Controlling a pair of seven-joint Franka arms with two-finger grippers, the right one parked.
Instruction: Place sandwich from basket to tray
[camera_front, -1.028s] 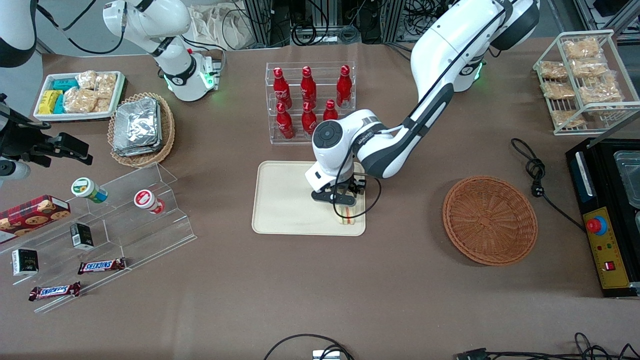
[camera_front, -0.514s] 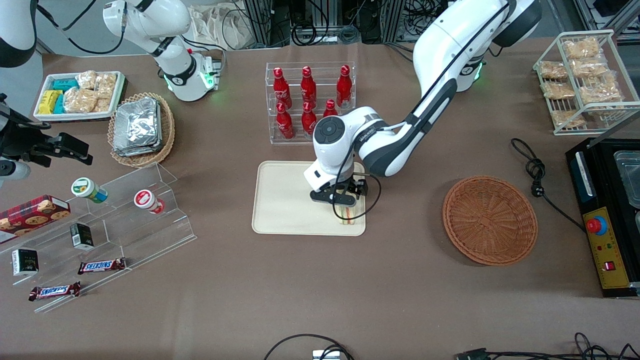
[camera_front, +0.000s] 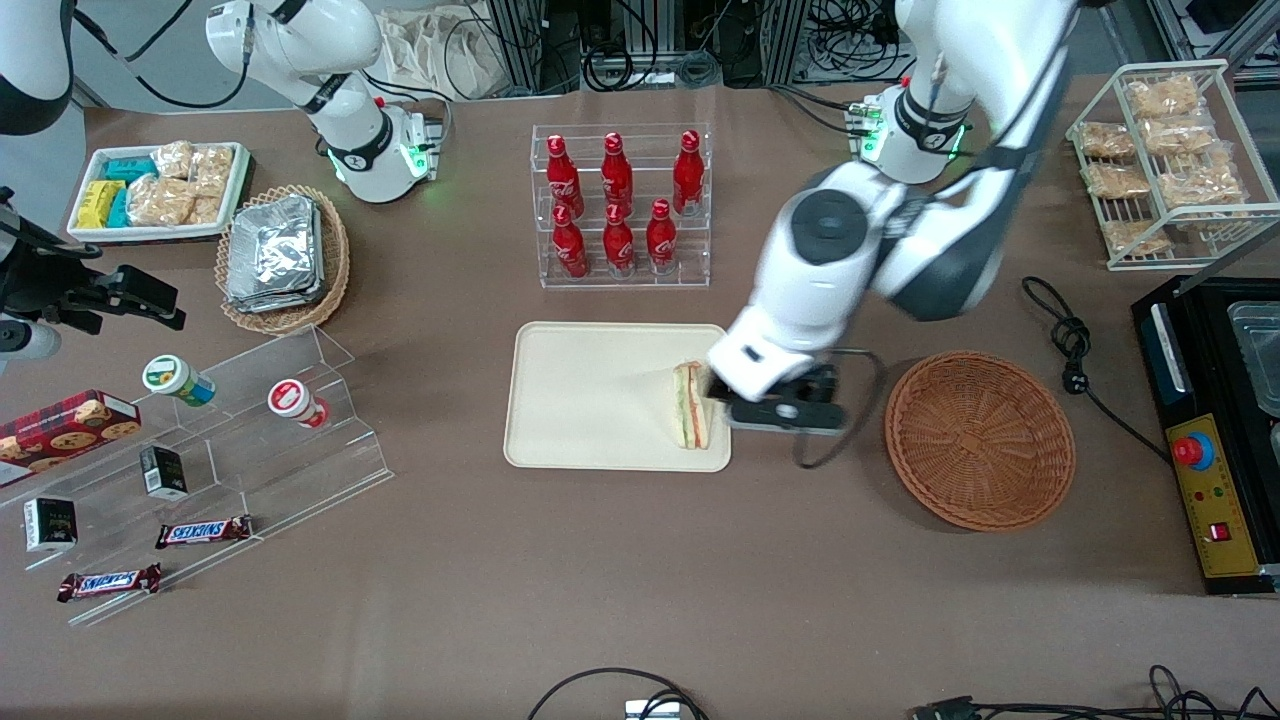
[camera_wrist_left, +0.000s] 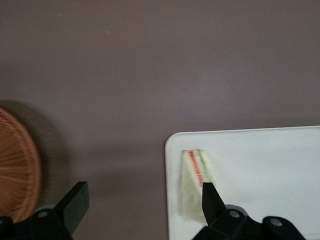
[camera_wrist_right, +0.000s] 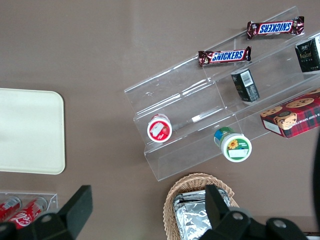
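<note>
While the arm hides part of the sandwich (camera_front: 690, 405) on the tray (camera_front: 580, 400), the hand (camera_wrist_left: 142, 200) hangs empty, fingers apart.

Six red bottles (camera_front: 616, 205) in clear rack (camera_front: 622, 270) at desk's (camera_front: 620, 560) 12 o'clock. Oval foil-pack basket (camera_front: 283, 258) at 10 o'clock. Acrylic steps (camera_front: 260, 420) with Snickers bars (camera_front: 203, 531) at 8 o'clock. Wire snack rack (camera_front: 1165, 160) at 2 o'clock.

Front camera high, looking down over the whole table.
Left wrist close above tray (camera_wrist_left: 260, 150) corner, sharing sandwich (camera_front: 690, 405), basket (camera_front: 980, 440); gripper (camera_wrist_left: 142, 200) framing.
</note>
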